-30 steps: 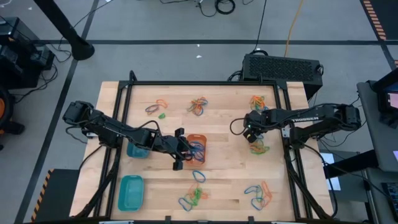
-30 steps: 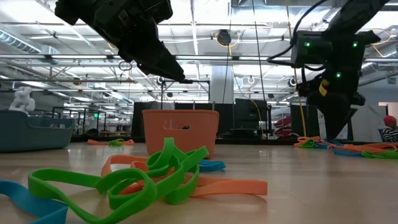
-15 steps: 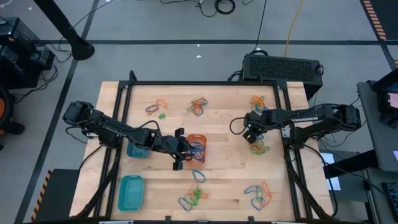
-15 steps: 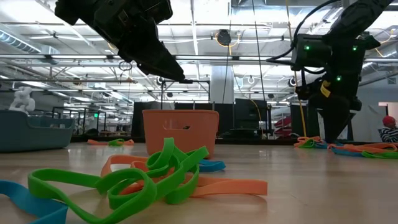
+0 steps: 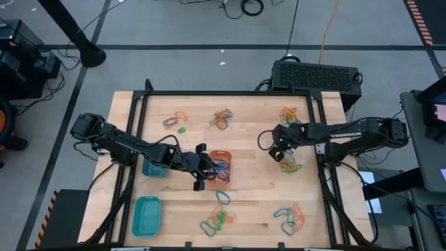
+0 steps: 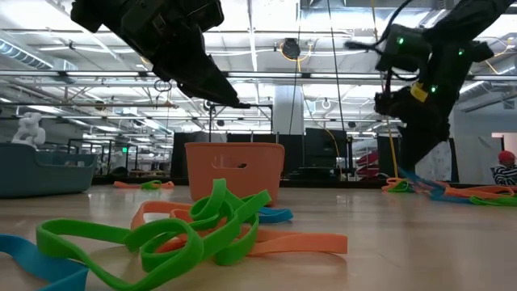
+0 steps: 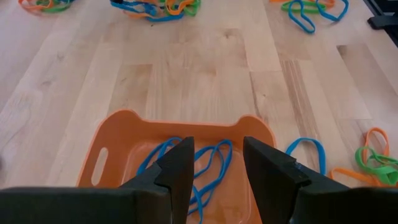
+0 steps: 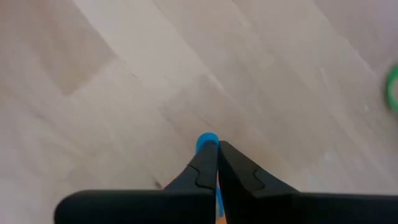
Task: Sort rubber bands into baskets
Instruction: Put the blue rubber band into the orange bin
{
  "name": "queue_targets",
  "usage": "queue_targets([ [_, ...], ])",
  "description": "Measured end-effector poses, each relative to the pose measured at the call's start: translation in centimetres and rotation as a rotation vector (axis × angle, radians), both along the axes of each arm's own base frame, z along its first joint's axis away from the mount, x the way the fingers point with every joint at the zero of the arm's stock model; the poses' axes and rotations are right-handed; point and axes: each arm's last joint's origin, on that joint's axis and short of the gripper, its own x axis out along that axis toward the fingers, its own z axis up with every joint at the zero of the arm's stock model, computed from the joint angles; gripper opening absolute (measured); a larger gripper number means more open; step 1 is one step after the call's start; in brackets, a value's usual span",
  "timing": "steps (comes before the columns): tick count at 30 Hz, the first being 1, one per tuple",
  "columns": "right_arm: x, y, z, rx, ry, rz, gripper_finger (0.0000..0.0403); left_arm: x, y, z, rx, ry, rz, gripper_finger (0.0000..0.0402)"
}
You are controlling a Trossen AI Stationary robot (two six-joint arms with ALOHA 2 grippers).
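While my left gripper hangs with its 2 fingers parted and empty over the orange rounded-rectangular plastic basket at the wooden table's centre, where several blue rubber bands already lie, my right gripper sits pinched tight on a thin blue rubber band just above the tabletop, beside a mixed pile of bands on the right side. 2 teal baskets, both rounded-rectangular, 1 partly hidden under my left arm, sit at the left.
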Motion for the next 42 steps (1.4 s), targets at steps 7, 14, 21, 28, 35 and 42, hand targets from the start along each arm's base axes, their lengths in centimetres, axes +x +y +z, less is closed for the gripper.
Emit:
queue_targets([
  [7, -1.0, 1.4, 2.8, -0.006, -0.192, 0.028, 0.0001, 0.0, 0.0, -0.1, -0.006, 0.002, 0.004, 0.0145],
  [14, -3.0, 3.1, 5.5, 0.025, -0.372, 0.078, 0.0, -0.4, 0.1, -0.8, -0.024, 0.027, 0.022, 0.0145],
  [21, -4.6, 4.6, 7.0, 0.077, -0.503, 0.124, 0.0, -0.4, 0.1, -0.8, -0.036, 0.023, 0.03, 0.0145],
  [28, -5.0, 5.1, 7.3, 0.06, -0.531, 0.111, 0.0, -0.4, 0.1, -0.7, -0.039, 0.012, 0.03, 0.0145],
  [35, -2.2, 5.9, 7.6, 0.029, -0.63, 0.176, 0.0, 0.1, 0.0, -0.1, -0.058, -0.069, 0.027, 0.0145],
  [42, 2.5, 7.1, 6.9, -0.042, -0.753, 0.278, 0.0, 0.5, -0.1, 1.0, -0.058, -0.289, -0.01, 0.0145],
])
